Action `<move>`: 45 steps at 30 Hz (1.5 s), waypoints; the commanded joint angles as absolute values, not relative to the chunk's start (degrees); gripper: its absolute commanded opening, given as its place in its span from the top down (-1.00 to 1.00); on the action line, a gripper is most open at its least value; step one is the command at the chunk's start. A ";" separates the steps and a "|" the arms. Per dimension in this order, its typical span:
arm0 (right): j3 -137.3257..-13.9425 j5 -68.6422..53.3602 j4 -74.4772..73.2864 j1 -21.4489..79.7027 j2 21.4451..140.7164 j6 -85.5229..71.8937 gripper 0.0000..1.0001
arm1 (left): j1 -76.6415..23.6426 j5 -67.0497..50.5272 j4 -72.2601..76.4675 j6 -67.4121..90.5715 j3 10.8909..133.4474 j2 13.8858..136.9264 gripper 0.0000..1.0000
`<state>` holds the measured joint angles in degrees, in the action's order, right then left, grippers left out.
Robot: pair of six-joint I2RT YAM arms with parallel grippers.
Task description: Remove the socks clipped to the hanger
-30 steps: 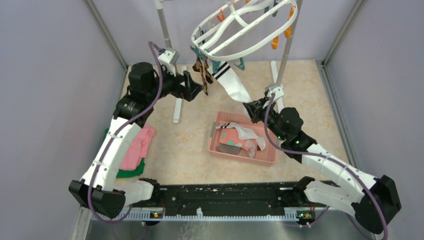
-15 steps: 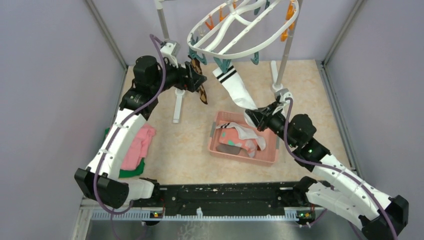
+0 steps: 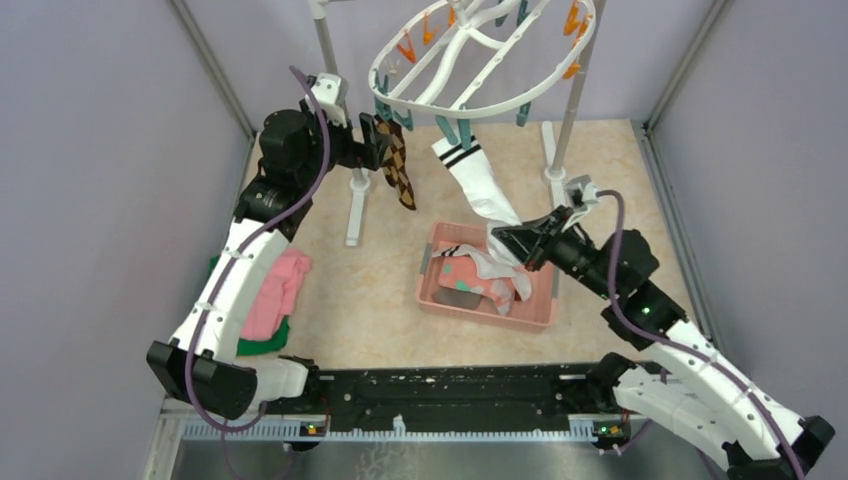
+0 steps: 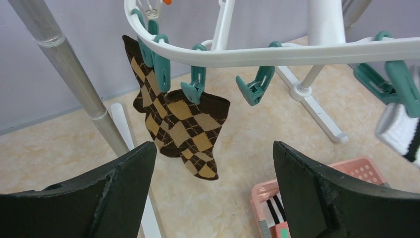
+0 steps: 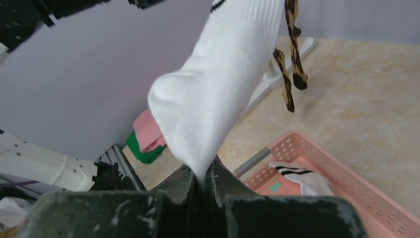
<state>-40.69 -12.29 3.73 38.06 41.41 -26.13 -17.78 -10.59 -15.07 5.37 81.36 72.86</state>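
The white oval hanger (image 3: 480, 100) tilts on its stand, teal clips (image 4: 195, 84) along its rim. A brown-tan argyle sock pair (image 4: 185, 126) (image 3: 397, 160) hangs from the clips. My left gripper (image 4: 213, 163) (image 3: 375, 142) is open just in front of that pair, with nothing between its fingers. A white sock with black cuff stripes (image 3: 475, 180) (image 5: 223, 94) stretches taut from a clip down to my right gripper (image 5: 204, 178) (image 3: 507, 235), which is shut on its toe. More socks lie in the pink basket (image 3: 530, 315).
The hanger stand's metal poles (image 3: 330, 55) and white feet (image 3: 355, 215) rise at the back. Folded pink and green cloths (image 3: 270, 300) lie left, under the left arm. Purple walls close in both sides.
My right gripper has pulled the white sock toward the basket, stretching it and tilting the hanger. My left gripper has moved back and up to the argyle pair.
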 commanded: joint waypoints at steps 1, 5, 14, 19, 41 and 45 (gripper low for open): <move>-45.21 -7.40 -3.97 37.66 33.32 -24.49 1.00 | -17.67 -11.31 -13.03 4.60 82.43 71.89 -0.89; -44.65 -3.68 -8.27 37.65 31.33 -22.69 1.00 | -17.67 -18.18 -12.28 8.15 81.00 70.27 -0.98; -40.01 -8.30 0.98 37.61 36.51 -26.00 1.00 | -19.43 -34.61 -11.71 18.71 80.21 71.74 -0.98; -41.02 -13.57 10.38 37.68 45.77 -28.97 1.00 | -19.80 -36.91 -9.42 23.46 81.30 74.78 -0.98; -41.77 -16.79 15.28 37.64 53.15 -30.99 1.00 | -22.06 -36.41 -0.55 29.00 90.49 86.82 -0.98; -41.51 -17.28 14.95 37.63 52.70 -31.09 1.00 | -22.13 -36.31 1.31 29.48 90.94 87.67 -0.98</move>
